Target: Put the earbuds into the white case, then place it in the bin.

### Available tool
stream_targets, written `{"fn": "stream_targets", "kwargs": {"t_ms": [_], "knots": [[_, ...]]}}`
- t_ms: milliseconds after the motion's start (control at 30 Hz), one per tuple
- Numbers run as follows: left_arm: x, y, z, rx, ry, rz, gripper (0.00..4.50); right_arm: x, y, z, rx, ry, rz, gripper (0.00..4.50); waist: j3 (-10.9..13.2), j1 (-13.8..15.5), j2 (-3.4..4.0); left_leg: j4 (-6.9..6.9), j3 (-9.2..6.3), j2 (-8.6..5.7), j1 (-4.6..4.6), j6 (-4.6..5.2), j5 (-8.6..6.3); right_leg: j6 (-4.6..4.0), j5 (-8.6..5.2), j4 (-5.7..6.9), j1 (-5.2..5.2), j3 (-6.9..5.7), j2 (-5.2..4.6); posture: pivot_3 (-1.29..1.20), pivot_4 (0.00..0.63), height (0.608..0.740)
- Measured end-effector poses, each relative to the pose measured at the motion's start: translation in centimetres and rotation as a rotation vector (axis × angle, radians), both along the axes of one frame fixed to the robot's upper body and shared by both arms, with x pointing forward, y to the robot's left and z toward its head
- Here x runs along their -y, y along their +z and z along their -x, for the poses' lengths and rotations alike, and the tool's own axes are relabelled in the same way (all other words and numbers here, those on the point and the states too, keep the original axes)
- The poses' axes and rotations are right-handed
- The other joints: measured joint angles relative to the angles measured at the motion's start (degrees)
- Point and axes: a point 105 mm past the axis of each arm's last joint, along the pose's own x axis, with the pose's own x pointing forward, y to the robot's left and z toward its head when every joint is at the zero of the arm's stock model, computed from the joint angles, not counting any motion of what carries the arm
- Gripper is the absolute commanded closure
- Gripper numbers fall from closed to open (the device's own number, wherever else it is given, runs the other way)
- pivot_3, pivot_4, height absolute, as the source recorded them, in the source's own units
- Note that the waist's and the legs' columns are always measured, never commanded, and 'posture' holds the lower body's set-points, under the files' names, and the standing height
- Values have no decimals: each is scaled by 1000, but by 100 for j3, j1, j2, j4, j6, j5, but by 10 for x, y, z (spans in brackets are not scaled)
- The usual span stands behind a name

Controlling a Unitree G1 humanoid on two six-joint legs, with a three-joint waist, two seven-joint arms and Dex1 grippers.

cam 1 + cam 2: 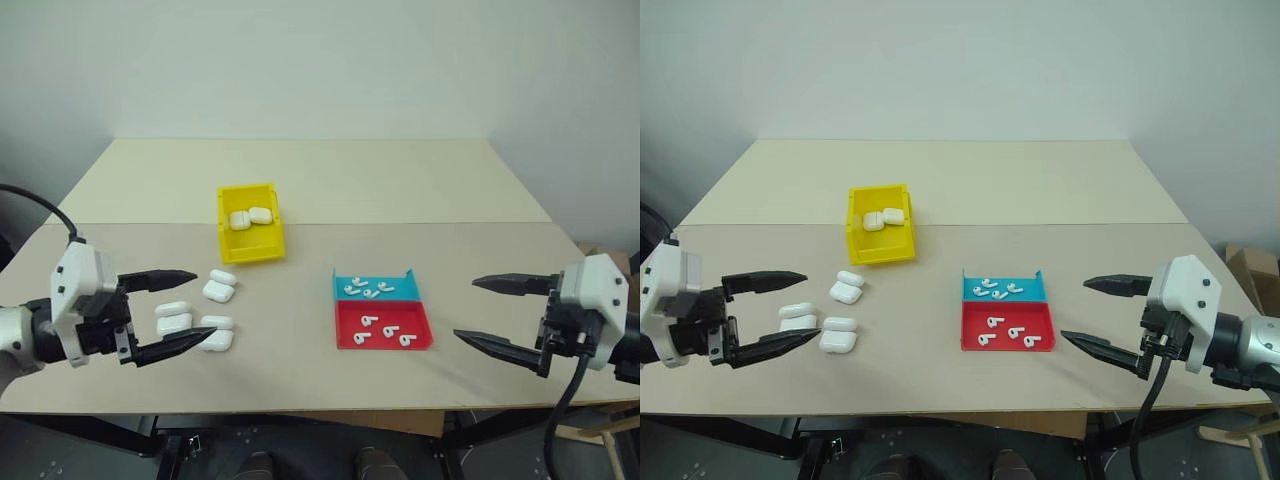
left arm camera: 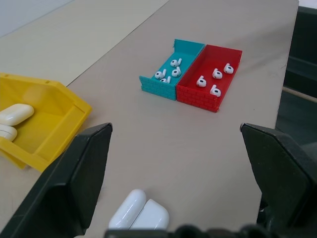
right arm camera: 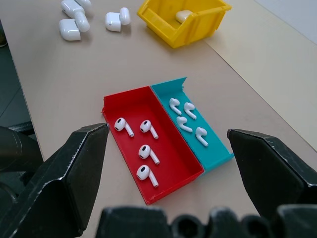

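While both black two-fingered grippers, left [image 1: 178,311] and right [image 1: 497,315], hover spread wide and empty, tiny glossy white earbuds [image 3: 147,151] fill shallow red tray [image 3: 168,171] and teal tray [image 3: 218,152], white cases [image 1: 219,286] near small yellow plastic bin [image 1: 250,250].

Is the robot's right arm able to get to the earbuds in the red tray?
Probably yes. The right gripper hangs open just beside the red tray, with bare table between them. The tray is shallow and open on top, and the four earbuds lie apart, with nothing covering them.
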Motion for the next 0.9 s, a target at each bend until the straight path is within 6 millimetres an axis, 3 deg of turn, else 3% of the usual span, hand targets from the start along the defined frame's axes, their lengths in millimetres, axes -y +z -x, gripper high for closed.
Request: {"fn": "stream_targets", "kwargs": {"t_ms": [433, 533, 733, 900], "knots": [[-6, -6, 0, -37, 53, 1, 0, -6, 0, -5, 6, 3, -14, 25, -1, 3, -1, 0, 0, 0, 1, 0, 0, -1, 0, 0, 0, 0, 0, 0, 150, 740], [-12, -12, 0, -109, 82, -77, 0, -9, 0, -7, 9, 9, -22, 25, -2, -9, -6, 0, 2, 0, 1, 0, 0, -2, 0, 2, -2, 2, 0, 0, 150, 740], [-39, -18, -9, -141, 194, -157, 0, -10, 5, -15, 31, -6, -37, 25, -1, -1, -7, 0, 2, 0, 1, 0, 0, -9, -1, 3, -5, 0, 0, 0, 150, 740], [-73, -15, -26, -251, 459, -199, 0, -11, 5, -16, 14, -21, -66, 25, 0, 12, -15, -1, 1, 0, -3, 0, 0, -8, -1, 4, -6, -1, 0, 0, 150, 740]]}}
